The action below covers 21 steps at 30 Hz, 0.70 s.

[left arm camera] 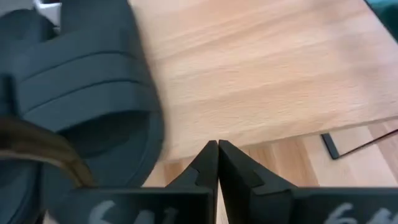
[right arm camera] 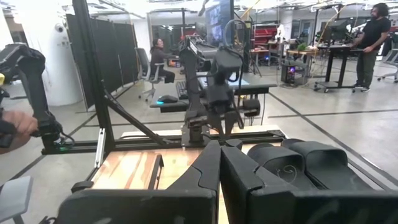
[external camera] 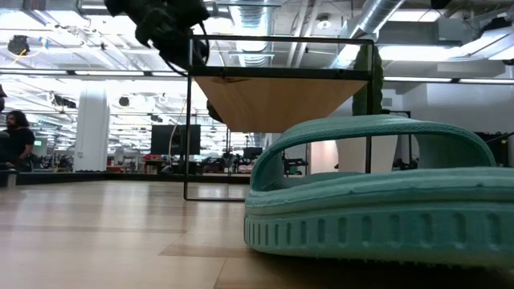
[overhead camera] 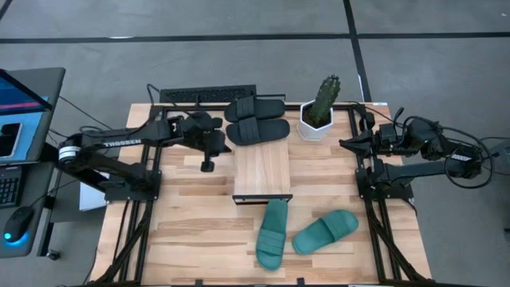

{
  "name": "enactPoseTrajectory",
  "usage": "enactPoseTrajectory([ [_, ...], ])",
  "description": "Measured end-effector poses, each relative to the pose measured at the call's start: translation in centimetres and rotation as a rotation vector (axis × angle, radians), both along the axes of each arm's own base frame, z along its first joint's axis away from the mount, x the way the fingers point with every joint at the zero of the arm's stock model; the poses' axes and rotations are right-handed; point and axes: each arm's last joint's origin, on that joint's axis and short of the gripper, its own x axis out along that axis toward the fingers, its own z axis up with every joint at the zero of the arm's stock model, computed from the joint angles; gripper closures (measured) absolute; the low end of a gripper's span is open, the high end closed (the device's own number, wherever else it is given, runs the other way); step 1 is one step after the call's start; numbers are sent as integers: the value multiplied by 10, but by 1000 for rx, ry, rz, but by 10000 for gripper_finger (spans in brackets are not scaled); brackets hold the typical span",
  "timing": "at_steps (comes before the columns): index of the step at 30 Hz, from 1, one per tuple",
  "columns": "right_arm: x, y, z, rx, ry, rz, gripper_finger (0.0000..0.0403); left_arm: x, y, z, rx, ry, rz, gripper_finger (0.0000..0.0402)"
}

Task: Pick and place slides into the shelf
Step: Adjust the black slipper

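Open-plan robotics lab or engineering workspace. Polished grey concrete floor [overhead camera: 239,20] marked with dark lines. Exposed silver ventilation ducts [external camera: 377,16] and strip lights run overhead. Rows of desks with dark computer monitors [external camera: 173,138] fill the background; a laptop with a lit screen [overhead camera: 17,96] and a black mouse with a blue glow [overhead camera: 17,223] sit on a side desk. Black folding partition screens [right arm camera: 112,50] divide the space. A seated person [right arm camera: 158,59] works at a desk; another person [right arm camera: 373,37] stands at a raised desk.
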Motion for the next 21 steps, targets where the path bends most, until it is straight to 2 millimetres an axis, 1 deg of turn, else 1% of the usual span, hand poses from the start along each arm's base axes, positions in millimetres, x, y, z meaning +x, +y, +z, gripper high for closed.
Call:
enactPoseTrajectory([
  [4,0,0,0,0,0,0,403,14,1,-9,4,65,-19,401],
  [13,0,0,0,0,0,0,403,43,6,-6,11,88,-49,402],
  [18,0,0,0,0,0,0,403,53,8,-11,0,128,-50,401],
  [21,0,0,0,0,0,0,403,55,9,-15,12,147,-37,401],
])
